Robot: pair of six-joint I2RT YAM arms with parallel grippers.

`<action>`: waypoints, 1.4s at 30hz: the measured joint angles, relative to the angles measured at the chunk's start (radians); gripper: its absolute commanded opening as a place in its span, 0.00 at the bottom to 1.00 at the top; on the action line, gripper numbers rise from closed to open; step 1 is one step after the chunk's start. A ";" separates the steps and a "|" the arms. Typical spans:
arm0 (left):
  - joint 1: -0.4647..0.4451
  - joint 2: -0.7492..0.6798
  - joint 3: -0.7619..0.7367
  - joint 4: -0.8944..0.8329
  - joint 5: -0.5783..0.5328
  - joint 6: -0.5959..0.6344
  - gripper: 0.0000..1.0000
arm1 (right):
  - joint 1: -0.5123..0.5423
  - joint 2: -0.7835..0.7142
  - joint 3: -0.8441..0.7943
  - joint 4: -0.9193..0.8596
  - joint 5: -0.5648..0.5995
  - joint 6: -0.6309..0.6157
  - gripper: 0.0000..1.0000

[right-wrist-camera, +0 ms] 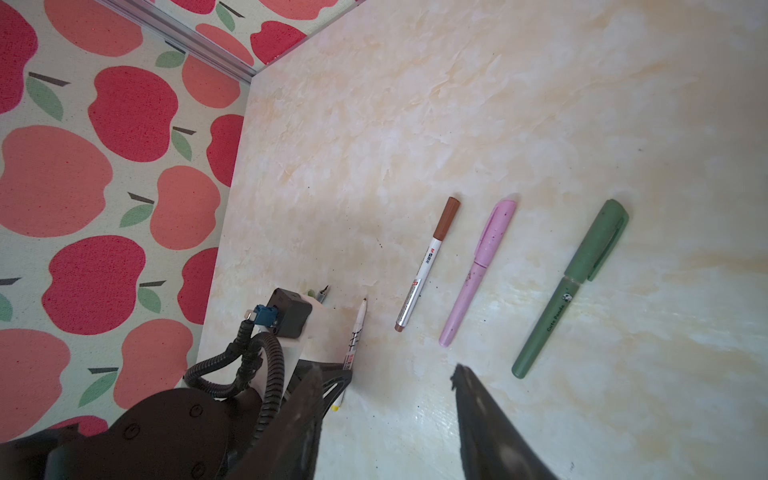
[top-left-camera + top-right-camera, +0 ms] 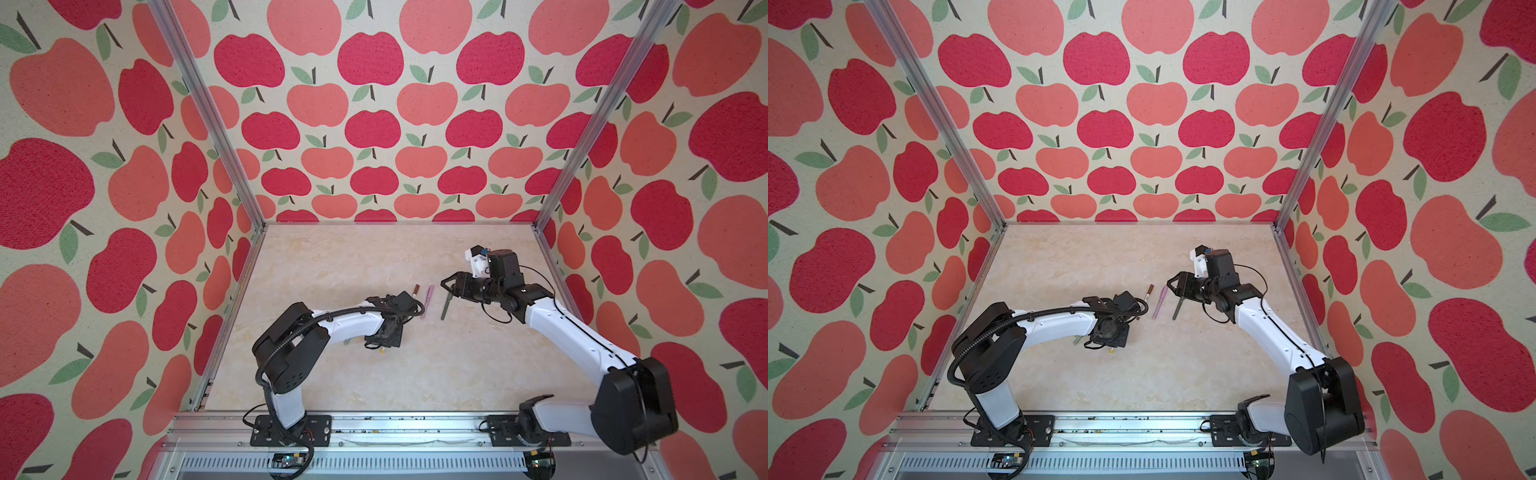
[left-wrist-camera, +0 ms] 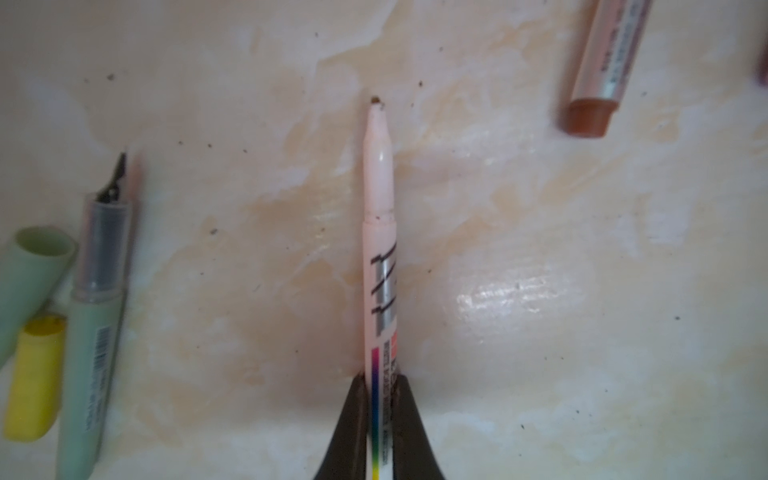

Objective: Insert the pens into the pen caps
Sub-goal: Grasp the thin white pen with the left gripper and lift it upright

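In both top views the left gripper point(image 2: 384, 332) is pointing down at the cream marbled tabletop point(image 2: 332, 266). Its own wrist is hiding the fingers, so from here I cannot tell how they are standing. The right gripper point(image 2: 448, 284) is hanging with its jaws apart near the far end of the slim dark green capped pen point(image 2: 445, 306). The lilac-pink capped pen point(image 2: 428, 302) is lying just beside that one, and the brown-capped white pen point(image 2: 416, 291) is showing past it.

In the left wrist view the left gripper point(image 3: 380, 386) is clamping its two black fingers point(image 3: 353, 415) on the slim white printed pen point(image 3: 378, 199). The pen is sticking out uncapped, its small dark tip pointing away from the jaws. I cannot tell whether it is touching the tabletop. On one side the uncapped pale sage green pen point(image 3: 93, 332) is lying with the short tubular light green cap point(image 3: 29, 270) and the stubby yellow cap point(image 3: 35, 378) just beside it. On the other side the brown-capped white pen point(image 3: 588, 116) is showing one brown end.

In the right wrist view the right gripper point(image 1: 386, 374) is holding its fingers wide with nothing between them. The three capped pens are lying side by side, apart from each other. The white printed pen point(image 1: 357, 328) is sitting in the left gripper, near the brown-capped one.
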 measured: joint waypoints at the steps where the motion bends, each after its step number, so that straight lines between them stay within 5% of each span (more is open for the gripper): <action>1: 0.000 -0.004 -0.005 0.004 0.000 0.000 0.03 | 0.000 -0.002 0.000 0.000 0.000 0.000 0.54; 7: 0.030 -0.114 -0.108 0.034 -0.035 -0.014 0.02 | 0.044 0.005 0.026 -0.024 0.005 -0.048 0.54; 16: 0.237 -0.737 -0.382 0.126 -0.032 -0.101 0.01 | 0.254 0.177 0.250 -0.109 0.062 -0.230 0.59; 22: 0.409 -0.998 -0.481 0.133 0.067 -0.100 0.01 | 0.378 0.348 0.396 -0.156 0.055 -0.299 0.60; 35: 0.461 -0.958 -0.513 0.312 0.481 -0.006 0.00 | 0.385 0.464 0.482 0.031 -0.173 -0.090 0.63; 42: 0.443 -0.901 -0.514 0.396 0.557 -0.002 0.00 | 0.385 0.514 0.482 0.118 -0.235 0.003 0.62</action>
